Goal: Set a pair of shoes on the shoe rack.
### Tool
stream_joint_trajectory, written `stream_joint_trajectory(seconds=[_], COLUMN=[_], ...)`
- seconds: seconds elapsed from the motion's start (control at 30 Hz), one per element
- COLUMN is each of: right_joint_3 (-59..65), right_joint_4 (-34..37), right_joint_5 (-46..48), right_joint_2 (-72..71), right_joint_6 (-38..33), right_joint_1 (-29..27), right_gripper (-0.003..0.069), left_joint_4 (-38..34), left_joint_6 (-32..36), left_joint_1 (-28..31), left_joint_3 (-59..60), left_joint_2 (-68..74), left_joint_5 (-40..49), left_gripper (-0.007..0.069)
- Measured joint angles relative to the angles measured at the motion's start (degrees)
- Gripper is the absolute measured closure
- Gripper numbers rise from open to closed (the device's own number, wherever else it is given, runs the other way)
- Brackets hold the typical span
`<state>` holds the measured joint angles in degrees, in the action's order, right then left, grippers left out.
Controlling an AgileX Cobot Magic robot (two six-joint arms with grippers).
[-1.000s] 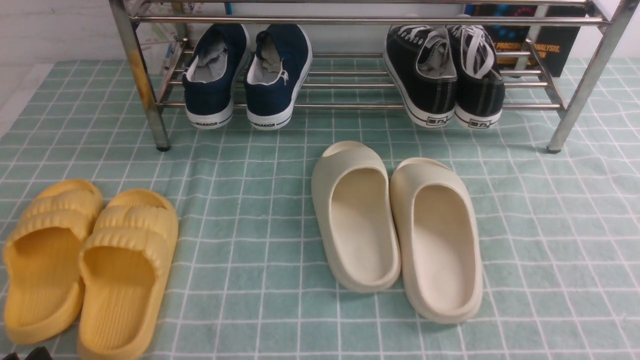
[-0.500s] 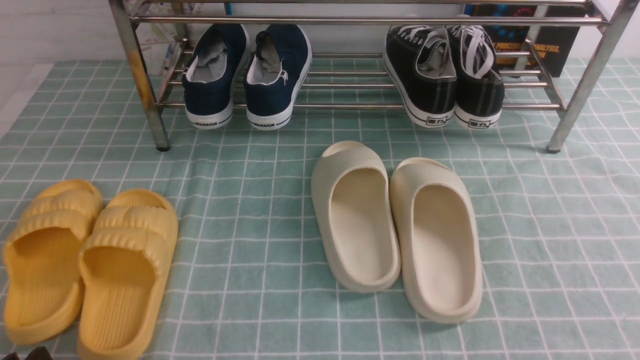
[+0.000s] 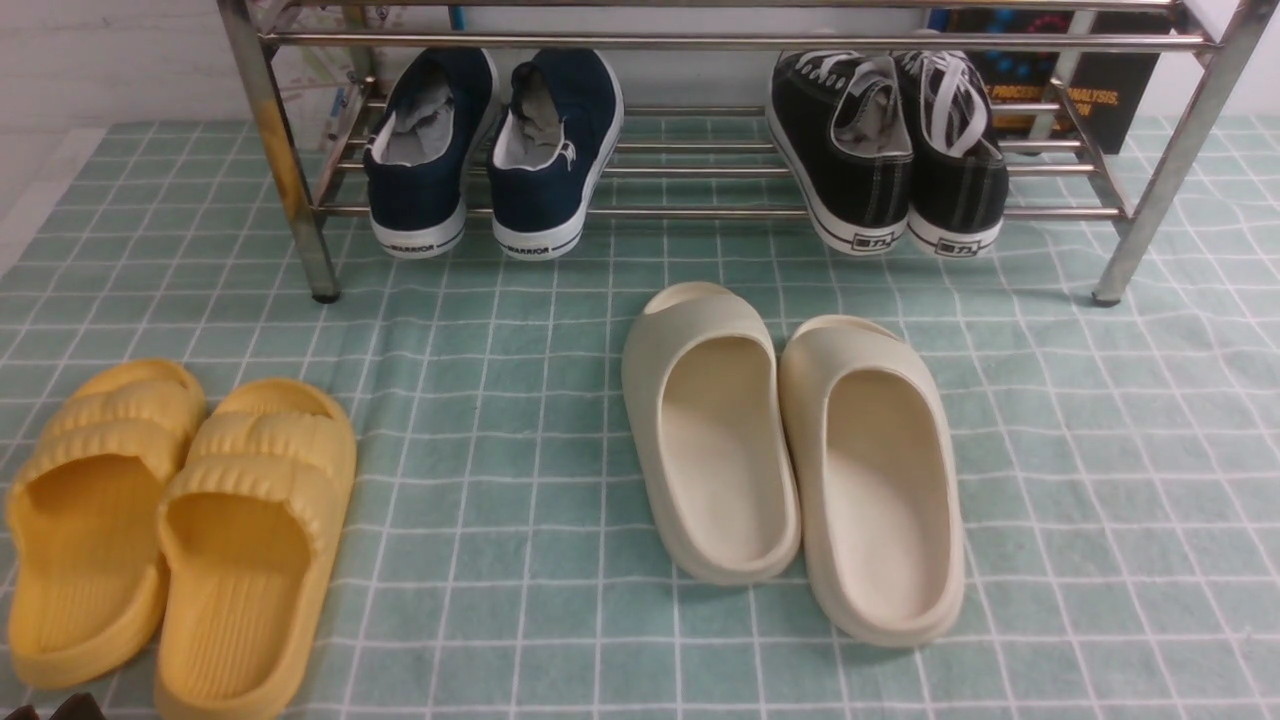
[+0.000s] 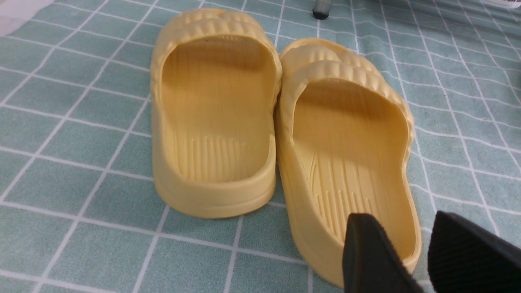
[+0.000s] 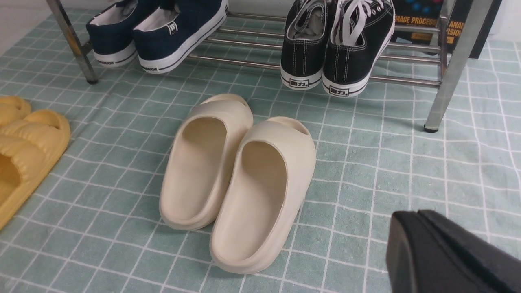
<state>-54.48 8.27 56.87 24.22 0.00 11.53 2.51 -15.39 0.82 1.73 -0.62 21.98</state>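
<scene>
Presently catalogued, one moment, three views.

Item 1: pair of shoes, black canvas, white laces. Location: lower shelf of the shoe rack, upper right of the front view, heels outward and overhanging the front bar. Judged placed; nothing of the task appears left beyond the arms staying clear.

Item 2: navy slip-on sneakers, same shelf, upper left of centre, well apart from Item 1.

Item 3: cream slides, on the green checked cloth, centre frame, touching side by side.

Item 4: yellow slides, lower left, on the cloth.

Item 5: left gripper, lower right of its wrist view, fingers apart, holding nothing, just above the heel of one yellow slide. The front view shows only a dark sliver at its lower left edge, possibly this gripper.

Item 6: right gripper, lower right of its wrist view, fingers together, empty. Absent from the front view.

Note: the front and right wrist views each show the rack's right foot and the shoes' heel labels together; the left wrist view shows the yellow slides' ribbed insoles.
</scene>
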Motion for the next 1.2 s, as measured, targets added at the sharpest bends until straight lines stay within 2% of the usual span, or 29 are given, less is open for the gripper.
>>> stream_joint_trajectory(seconds=[0.33,0.5,0.6,0.7,0.8,0.83,0.87,0.93,0.97,1.13,1.2], right_joint_3=[0.0,1.5,7.6,16.5,28.2,28.9,34.6,37.2,43.4,54.4,55.8], right_joint_4=[-2.8,-5.3,-6.9,-8.3,-9.9,-9.9,-10.1,-10.1,-10.1,-10.1,-10.3], right_joint_5=[-1.0,-4.6,-12.2,-23.9,-38.9,-39.8,-45.8,-48.7,-52.7,-54.3,-51.0], right_joint_2=[-0.3,-0.5,-2.3,-5.5,-9.7,-9.9,-11.7,-12.8,-15.1,-21.3,-23.8], right_joint_6=[-0.4,-0.4,0.0,0.0,0.0,0.0,0.0,0.0,1.9,6.3,7.5], right_joint_1=[0.0,0.0,-0.2,-1.7,-4.7,-4.9,-6.9,-7.9,-10.2,-13.7,-14.5], right_gripper=[0.0662,0.0662,0.0662,0.0662,0.0662,0.0662,0.0662,0.0662,0.0662,0.0662,0.0662], left_joint_4=[0.0,0.0,0.0,0.0,0.0,0.0,0.0,0.0,0.0,0.0,0.0], left_joint_6=[0.0,0.0,0.0,0.0,0.0,0.0,0.0,0.0,0.0,0.0,0.0], left_joint_1=[0.0,0.0,0.0,0.0,0.0,0.0,0.0,0.0,0.0,0.0,0.0], left_joint_3=[0.0,0.0,0.0,0.0,0.0,0.0,0.0,0.0,0.0,0.0,0.0], left_joint_2=[0.0,0.0,0.0,0.0,0.0,0.0,0.0,0.0,0.0,0.0,0.0], left_joint_5=[0.0,0.0,0.0,0.0,0.0,0.0,0.0,0.0,0.0,0.0,0.0], left_gripper=[0.0386,0.0386,0.0386,0.0386,0.0386,0.0386,0.0386,0.0386,0.0386,0.0386,0.0386])
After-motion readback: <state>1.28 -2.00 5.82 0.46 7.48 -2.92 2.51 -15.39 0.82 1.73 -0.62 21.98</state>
